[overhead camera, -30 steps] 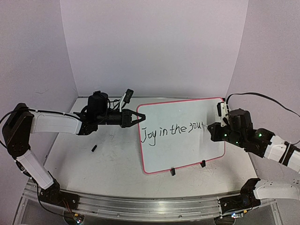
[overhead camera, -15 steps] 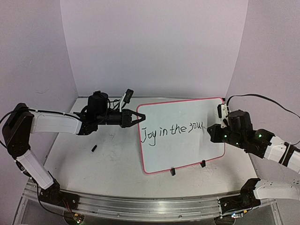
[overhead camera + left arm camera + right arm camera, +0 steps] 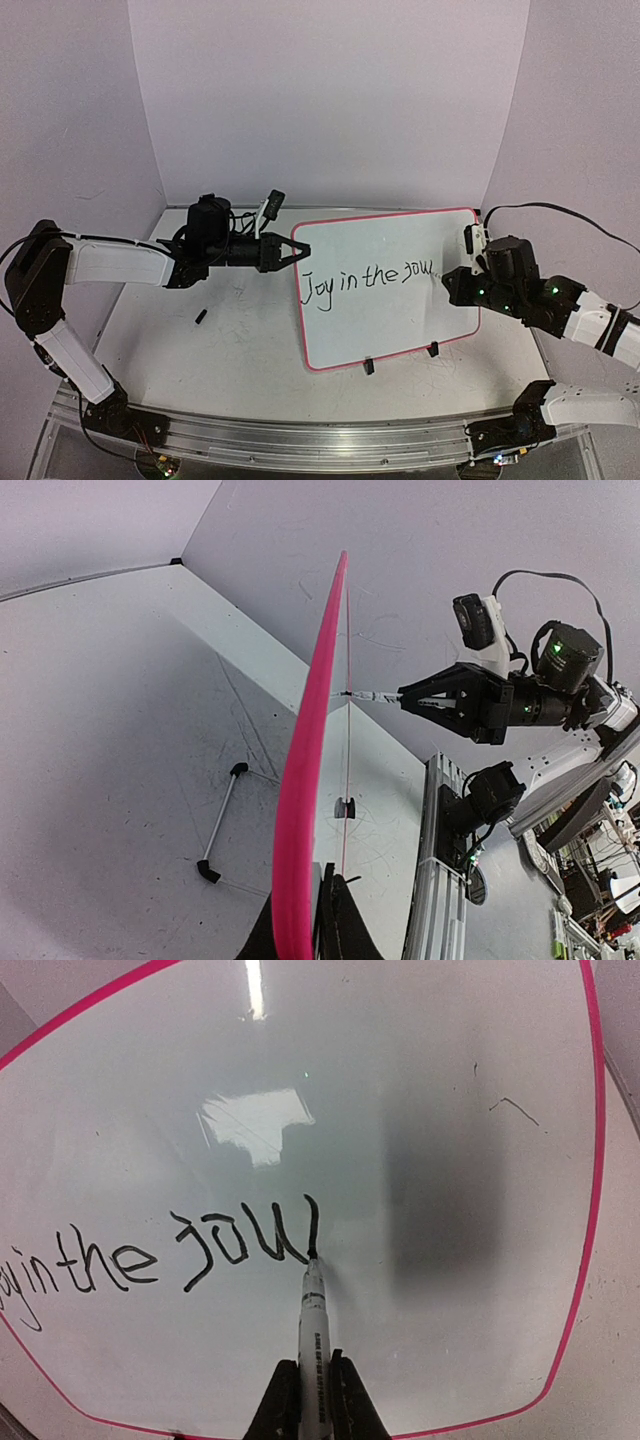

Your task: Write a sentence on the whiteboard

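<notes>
Right wrist: my right gripper (image 3: pixel 313 1372) clamps the marker (image 3: pixel 313 1310), tip on the board (image 3: pixel 450 1110) after what looks like "jou", while my left gripper (image 3: pixel 302 250) pinches the board's edge.

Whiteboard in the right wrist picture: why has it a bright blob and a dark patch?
Right wrist view: the bright blob is light glaring off the shiny whiteboard; the dark patch beside the pen looks like a shadow. Top view: neither shows up.
</notes>
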Motion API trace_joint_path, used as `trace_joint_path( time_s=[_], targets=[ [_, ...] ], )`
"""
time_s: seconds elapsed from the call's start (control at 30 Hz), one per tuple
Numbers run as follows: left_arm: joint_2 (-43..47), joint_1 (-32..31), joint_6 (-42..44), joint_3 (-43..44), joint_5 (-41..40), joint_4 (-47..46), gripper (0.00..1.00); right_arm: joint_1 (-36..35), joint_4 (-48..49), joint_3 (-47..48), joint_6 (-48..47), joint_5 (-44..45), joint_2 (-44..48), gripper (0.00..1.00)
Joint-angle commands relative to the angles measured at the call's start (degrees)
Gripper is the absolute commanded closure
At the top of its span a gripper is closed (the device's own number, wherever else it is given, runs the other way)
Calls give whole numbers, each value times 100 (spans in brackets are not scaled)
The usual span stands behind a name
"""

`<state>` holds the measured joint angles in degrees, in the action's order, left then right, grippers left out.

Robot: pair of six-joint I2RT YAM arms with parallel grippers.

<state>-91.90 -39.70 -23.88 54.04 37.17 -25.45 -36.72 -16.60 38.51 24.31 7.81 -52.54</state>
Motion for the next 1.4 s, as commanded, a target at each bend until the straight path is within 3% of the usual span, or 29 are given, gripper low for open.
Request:
trace_joint_path(
  time_s=[0.0,0.43,1.37],
  targets=[
    [-152,33,551,-5,-715,620,100,-31,-142,-138,55,-28,-11,100],
    [-163,24,490,24,-658,620,100,-30,451,159,-91,408,-8,100],
    [-159,-11,503,-27,-711,620,100,-32,179,344,23,775,223,100]
  ],
)
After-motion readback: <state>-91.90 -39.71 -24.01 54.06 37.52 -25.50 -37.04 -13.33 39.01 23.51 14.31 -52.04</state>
